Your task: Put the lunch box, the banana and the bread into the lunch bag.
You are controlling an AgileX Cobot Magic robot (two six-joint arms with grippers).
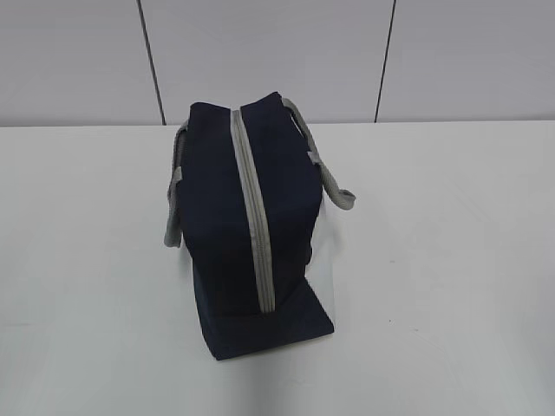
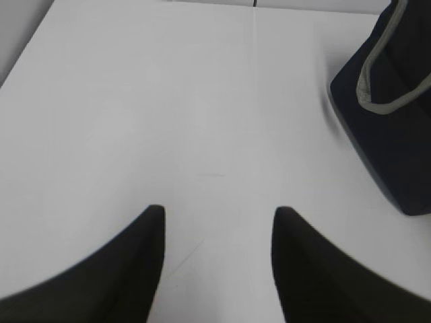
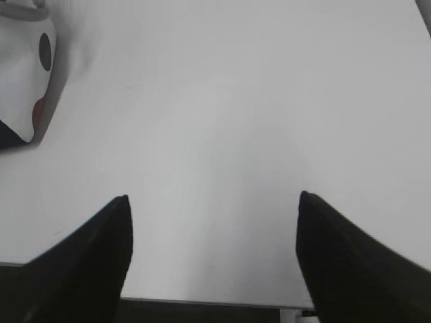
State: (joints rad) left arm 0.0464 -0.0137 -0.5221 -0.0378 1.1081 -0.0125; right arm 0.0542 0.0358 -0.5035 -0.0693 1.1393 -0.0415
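The navy-blue lunch bag (image 1: 251,225) stands in the middle of the white table with its grey zipper (image 1: 252,211) running along the top, shut. Grey handles (image 1: 334,178) hang at both sides. The bag's corner shows in the left wrist view (image 2: 394,114); its white printed side shows in the right wrist view (image 3: 23,81). My left gripper (image 2: 217,212) is open and empty over bare table, left of the bag. My right gripper (image 3: 212,198) is open and empty near the table's front edge. The lunch box, banana and bread are out of view. Neither gripper shows in the exterior view.
The white table (image 1: 451,260) spreads around the bag. A grey panelled wall (image 1: 277,52) stands behind it. The table's front edge (image 3: 209,301) shows in the right wrist view.
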